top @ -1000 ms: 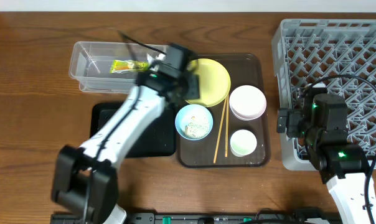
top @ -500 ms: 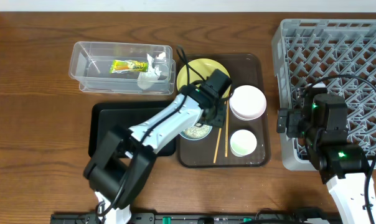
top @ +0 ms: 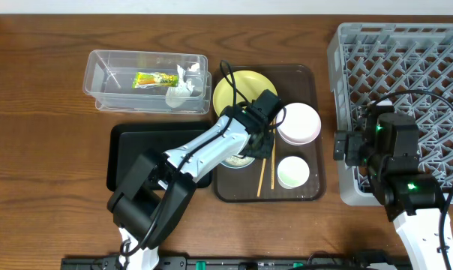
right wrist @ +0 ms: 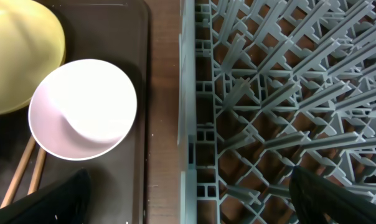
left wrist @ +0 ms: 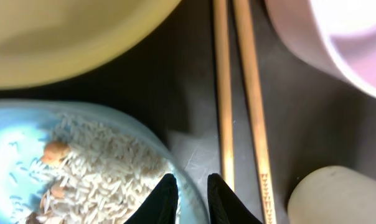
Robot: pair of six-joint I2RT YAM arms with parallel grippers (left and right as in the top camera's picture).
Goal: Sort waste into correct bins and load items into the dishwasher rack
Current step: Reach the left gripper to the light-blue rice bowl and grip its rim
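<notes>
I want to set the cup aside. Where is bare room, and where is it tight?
Bare: the black tray left of the left arm, and the rack toward its back. Tight: the brown tray, with plate, pink bowl, cup, chopsticks and left gripper close together.

Lab-style mock dish station — wooden table (top: 46,112), grey dishwasher rack (top: 406,52), brown serving tray (top: 238,186).

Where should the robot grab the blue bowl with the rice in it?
Grip the blue bowl by its thin rim, straight down from above, one finger inside, one outside. It sits upright, and the edge beside the chopsticks has room.
</notes>
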